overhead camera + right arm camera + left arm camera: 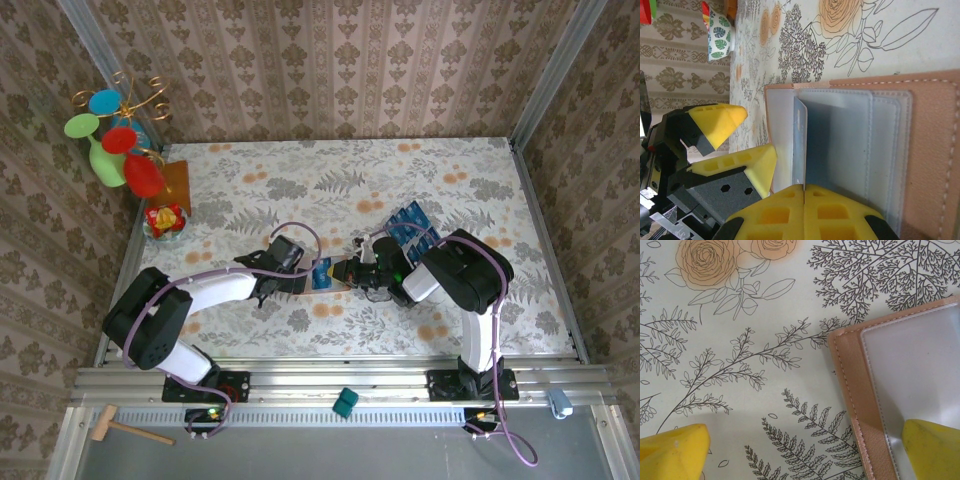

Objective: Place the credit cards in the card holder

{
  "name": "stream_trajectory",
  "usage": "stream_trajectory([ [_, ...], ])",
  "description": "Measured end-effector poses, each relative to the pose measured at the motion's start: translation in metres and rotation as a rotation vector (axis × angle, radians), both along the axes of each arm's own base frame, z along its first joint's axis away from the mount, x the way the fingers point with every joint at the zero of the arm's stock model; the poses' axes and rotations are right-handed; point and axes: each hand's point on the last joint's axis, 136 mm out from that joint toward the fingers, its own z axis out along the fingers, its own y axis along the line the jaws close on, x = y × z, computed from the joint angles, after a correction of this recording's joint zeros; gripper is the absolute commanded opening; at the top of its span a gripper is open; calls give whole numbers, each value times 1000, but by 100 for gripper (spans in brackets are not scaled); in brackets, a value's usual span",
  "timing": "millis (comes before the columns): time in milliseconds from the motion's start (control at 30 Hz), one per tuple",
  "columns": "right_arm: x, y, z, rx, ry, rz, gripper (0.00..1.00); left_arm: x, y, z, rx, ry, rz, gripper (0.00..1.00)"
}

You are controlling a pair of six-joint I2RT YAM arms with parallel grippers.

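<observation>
Floral counter: wallet lies open mid-counter. Left claw released, one finger resting on wallet's clear pocket. Right claw clenched on blue card, edge-on over wallet lining. Spare cards behind right arm.

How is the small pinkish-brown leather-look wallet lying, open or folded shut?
Open: the wallet's grey-blue inner pockets face up, and the right gripper holds a glossy blue card edge-on at them.
</observation>
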Motion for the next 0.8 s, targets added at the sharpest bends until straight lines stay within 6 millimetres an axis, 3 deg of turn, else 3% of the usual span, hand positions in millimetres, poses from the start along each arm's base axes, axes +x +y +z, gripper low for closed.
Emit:
stream_trajectory([
  [733, 1, 10, 0, -2, 30, 18, 0, 0, 0, 0, 1, 0, 0, 100],
  [800, 1, 10, 0, -4, 36, 23, 6, 0, 0, 0, 1, 0, 0, 100],
])
